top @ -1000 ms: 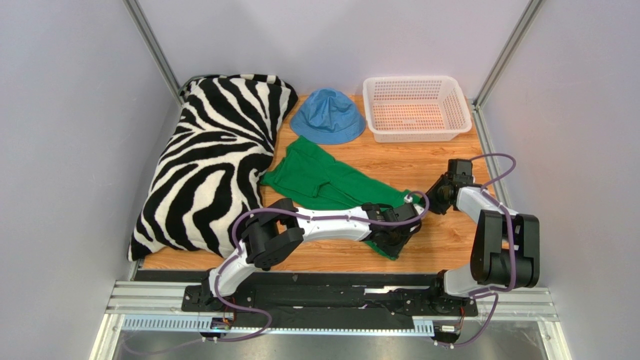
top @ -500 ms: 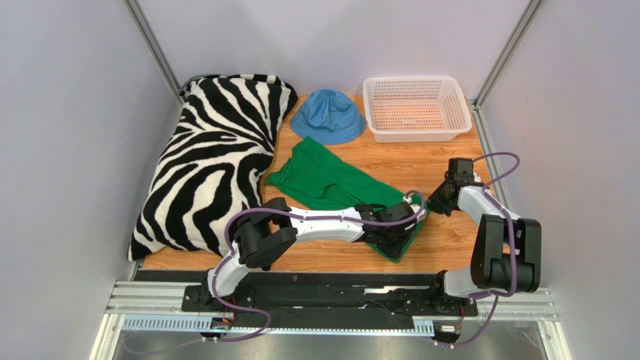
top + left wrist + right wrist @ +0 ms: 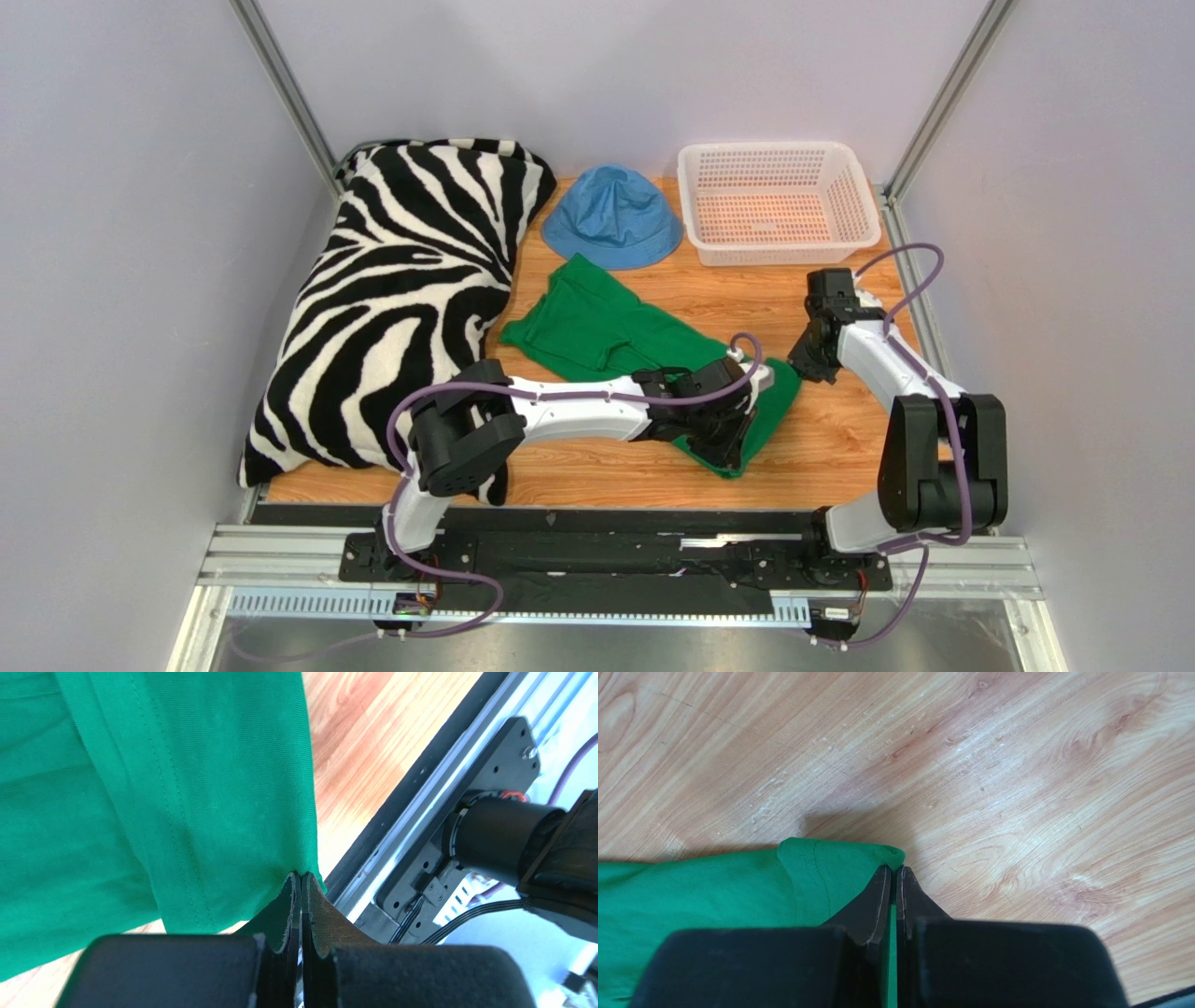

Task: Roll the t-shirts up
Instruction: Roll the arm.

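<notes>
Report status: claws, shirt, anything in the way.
Left claw shut on green t-shirt hem corner; right claw shut on another corner. Shirt unrolled. Zebra pillow beside it.

Robot lab cell, grey walls (image 3: 126,210), aluminium frame (image 3: 288,84)

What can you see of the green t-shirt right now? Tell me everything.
The green t-shirt is plain, soft, thin cloth with stitched hems. It lies rumpled and partly folded, running diagonally across the wooden table, just right of the zebra pillow. The left fingers are shut on a corner of its hem near the table's front edge. The right fingers are shut on another corner. The left arm lies across its near part.
</notes>
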Controlling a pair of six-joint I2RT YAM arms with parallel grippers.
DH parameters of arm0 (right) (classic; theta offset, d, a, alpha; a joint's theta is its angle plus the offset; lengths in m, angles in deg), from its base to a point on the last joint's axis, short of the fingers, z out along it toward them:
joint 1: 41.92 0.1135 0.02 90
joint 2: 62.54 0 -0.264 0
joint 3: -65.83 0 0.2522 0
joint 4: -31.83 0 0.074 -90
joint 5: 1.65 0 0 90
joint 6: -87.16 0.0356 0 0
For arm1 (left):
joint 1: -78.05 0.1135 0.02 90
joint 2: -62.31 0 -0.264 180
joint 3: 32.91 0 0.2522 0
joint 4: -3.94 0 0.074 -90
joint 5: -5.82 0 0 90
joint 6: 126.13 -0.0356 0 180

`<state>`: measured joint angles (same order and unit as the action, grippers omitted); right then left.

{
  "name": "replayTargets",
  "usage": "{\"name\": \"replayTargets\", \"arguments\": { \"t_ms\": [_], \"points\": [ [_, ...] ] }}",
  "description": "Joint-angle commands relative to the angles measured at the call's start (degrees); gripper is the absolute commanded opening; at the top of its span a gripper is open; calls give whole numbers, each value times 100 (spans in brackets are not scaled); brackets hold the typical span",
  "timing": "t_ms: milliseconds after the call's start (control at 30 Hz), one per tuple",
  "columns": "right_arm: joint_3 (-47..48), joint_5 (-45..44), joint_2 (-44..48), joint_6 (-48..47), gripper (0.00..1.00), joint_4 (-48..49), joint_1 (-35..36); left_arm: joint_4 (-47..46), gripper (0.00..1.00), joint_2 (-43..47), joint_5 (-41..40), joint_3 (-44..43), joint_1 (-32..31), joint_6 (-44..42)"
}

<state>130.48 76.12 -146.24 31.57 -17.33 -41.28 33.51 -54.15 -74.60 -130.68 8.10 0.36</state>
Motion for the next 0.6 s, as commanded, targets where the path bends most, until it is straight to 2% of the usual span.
{"name": "replayTargets", "arguments": {
  "t_ms": [0,567],
  "points": [
    [465,-649,-225,-14,1,-213,330,-386,0,326,333,200,113,244],
    [290,-843,-314,-128,2,-178,252,-948,0,-157,966,130,8,622]
  ]
}}
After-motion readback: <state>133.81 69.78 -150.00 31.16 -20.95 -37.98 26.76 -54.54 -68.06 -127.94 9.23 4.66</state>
